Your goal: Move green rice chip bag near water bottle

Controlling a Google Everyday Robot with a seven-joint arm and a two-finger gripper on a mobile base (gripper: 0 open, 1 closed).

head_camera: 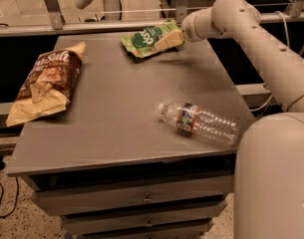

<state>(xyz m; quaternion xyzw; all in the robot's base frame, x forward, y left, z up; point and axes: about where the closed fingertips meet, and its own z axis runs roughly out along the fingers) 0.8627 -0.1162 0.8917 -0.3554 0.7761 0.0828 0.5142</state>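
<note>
My open jaws are at the right end of the green bag (144, 39) at the far edge of the tabletop (111, 113), well apart from the bottle (201, 121) lying front-right. I judge the grasp is just starting. Next I settle my jaws around the bag and close them.

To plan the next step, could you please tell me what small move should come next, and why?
Probably settle the jaws around the green rice chip bag and close them. The end effector appears open beside it at the far edge of the table, while the water bottle lies near the front right.
</note>
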